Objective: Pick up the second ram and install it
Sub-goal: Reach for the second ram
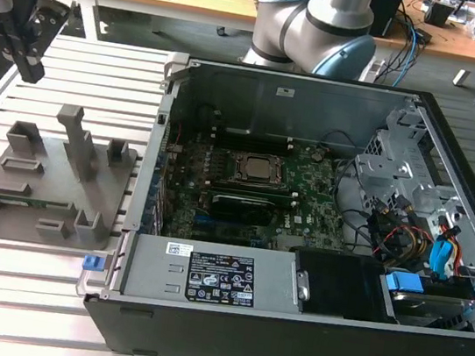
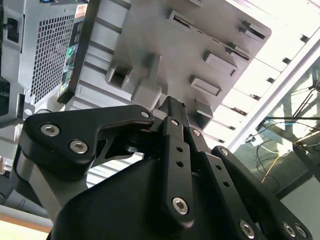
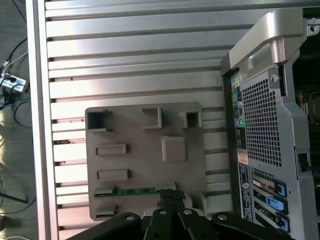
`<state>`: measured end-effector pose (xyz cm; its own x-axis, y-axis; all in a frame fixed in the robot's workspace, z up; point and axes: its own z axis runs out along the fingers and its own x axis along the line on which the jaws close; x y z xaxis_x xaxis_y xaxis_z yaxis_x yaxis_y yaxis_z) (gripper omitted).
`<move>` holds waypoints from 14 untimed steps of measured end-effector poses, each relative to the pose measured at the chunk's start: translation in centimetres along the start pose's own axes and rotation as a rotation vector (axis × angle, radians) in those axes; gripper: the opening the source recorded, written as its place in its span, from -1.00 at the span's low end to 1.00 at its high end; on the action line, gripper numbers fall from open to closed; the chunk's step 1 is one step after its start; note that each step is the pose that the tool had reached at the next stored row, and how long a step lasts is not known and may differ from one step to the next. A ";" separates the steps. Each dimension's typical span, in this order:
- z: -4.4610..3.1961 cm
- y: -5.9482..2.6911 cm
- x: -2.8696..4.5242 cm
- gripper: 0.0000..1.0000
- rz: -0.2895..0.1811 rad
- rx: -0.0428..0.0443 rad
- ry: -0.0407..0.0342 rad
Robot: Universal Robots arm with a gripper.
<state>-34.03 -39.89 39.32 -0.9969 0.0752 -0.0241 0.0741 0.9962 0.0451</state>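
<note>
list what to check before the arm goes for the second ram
1. Ram lying in a tray slot: ok.
2. Gripper empty: ok.
3. Gripper open for the grasp: not ok, it is shut.
4. Gripper down at the ram: not ok, in the exterior view it hangs high, apart from the tray.
5. Case open, board exposed: ok.
6. Free slot on the board: cannot tell.
</note>
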 end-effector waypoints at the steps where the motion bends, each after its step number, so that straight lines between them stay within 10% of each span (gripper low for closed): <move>1: 0.00 -0.02 0.23 -0.79 0.000 0.0000 -0.0001; 14: -0.09 -0.32 4.30 -0.79 0.000 -0.0002 -0.0001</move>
<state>-38.34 -39.89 39.29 -0.9969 0.0753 -0.0242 0.0741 0.9962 0.0452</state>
